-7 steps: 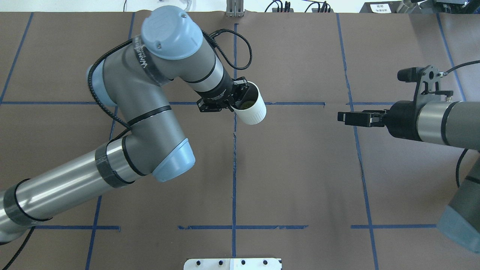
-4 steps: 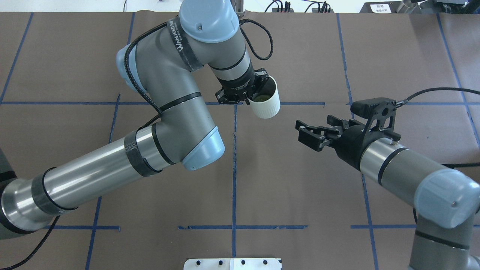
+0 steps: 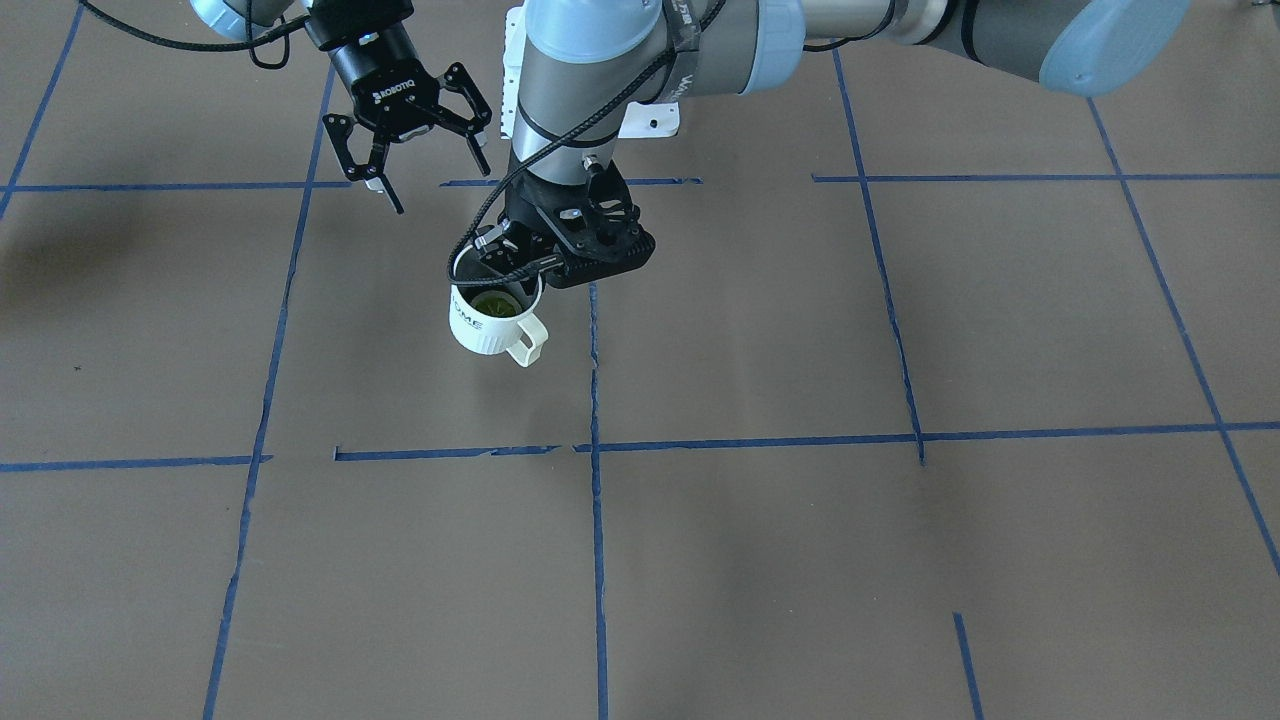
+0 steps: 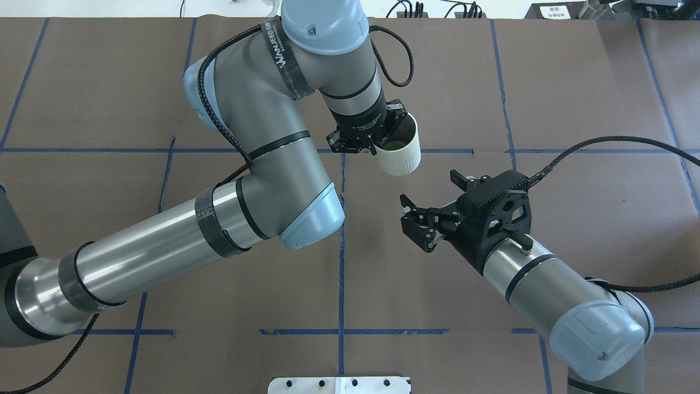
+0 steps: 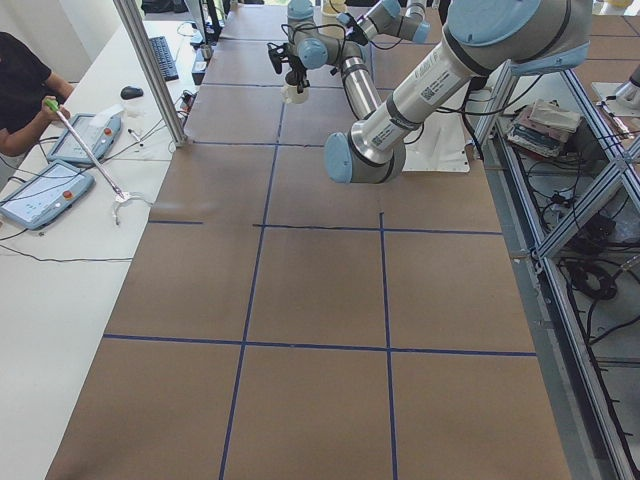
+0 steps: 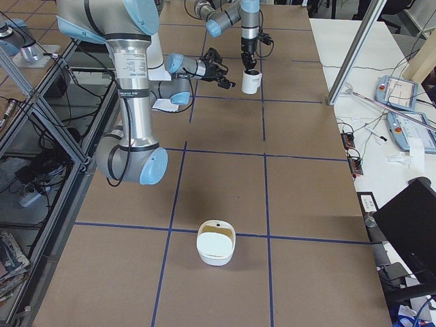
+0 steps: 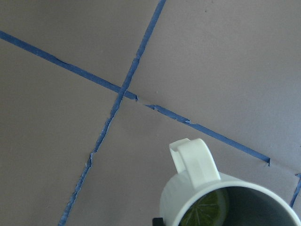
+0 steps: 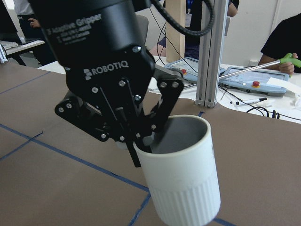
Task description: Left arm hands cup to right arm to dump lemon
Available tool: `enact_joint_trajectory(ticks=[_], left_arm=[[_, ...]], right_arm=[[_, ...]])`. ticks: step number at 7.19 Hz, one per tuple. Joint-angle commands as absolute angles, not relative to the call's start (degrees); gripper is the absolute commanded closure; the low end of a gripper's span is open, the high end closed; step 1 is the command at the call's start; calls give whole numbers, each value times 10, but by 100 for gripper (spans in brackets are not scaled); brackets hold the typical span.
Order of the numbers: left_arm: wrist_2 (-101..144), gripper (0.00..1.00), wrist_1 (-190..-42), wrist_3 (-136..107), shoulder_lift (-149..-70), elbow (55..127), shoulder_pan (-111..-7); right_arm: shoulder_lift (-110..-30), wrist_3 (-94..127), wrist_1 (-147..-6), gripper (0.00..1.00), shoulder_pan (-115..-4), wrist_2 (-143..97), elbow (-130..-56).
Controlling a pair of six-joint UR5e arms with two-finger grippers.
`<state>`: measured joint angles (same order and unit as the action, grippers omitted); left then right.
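Note:
The white ribbed cup point(image 4: 403, 157) hangs in the air over the table's middle, tilted a little. My left gripper point(image 4: 378, 143) is shut on its rim, one finger inside point(image 8: 141, 143). The lemon point(image 4: 392, 145) lies inside the cup and also shows in the left wrist view point(image 7: 207, 212), below the handle point(image 7: 193, 160). In the front view the cup point(image 3: 485, 325) shows dark lettering and its handle points away from the robot. My right gripper point(image 4: 413, 223) is open and empty, a short way from the cup and apart from it, and also shows in the front view point(image 3: 440, 188).
The table is covered in brown paper with blue tape lines point(image 4: 342, 246). A white bowl point(image 6: 216, 242) stands far off toward the table's right end. A white plate point(image 4: 339, 384) is at the robot's base. Operators and tablets point(image 5: 45, 190) are across the table.
My left arm has carried the cup to the right. My right arm has swung in leftward and turned, so its open gripper now sits close beside the cup.

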<state>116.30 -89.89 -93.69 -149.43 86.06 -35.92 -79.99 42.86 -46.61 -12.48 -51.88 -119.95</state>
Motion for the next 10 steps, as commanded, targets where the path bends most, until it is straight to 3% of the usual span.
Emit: enact_joint_trajectory(ticks=[1, 10], left_arm=[[1166, 99, -895, -936, -1499, 864, -352], [1175, 99, -860, -894, -1487, 949, -329]], right_arm=[[-771, 406, -468, 2, -116, -480, -1172], [-767, 345, -467, 2, -121, -467, -1169]])
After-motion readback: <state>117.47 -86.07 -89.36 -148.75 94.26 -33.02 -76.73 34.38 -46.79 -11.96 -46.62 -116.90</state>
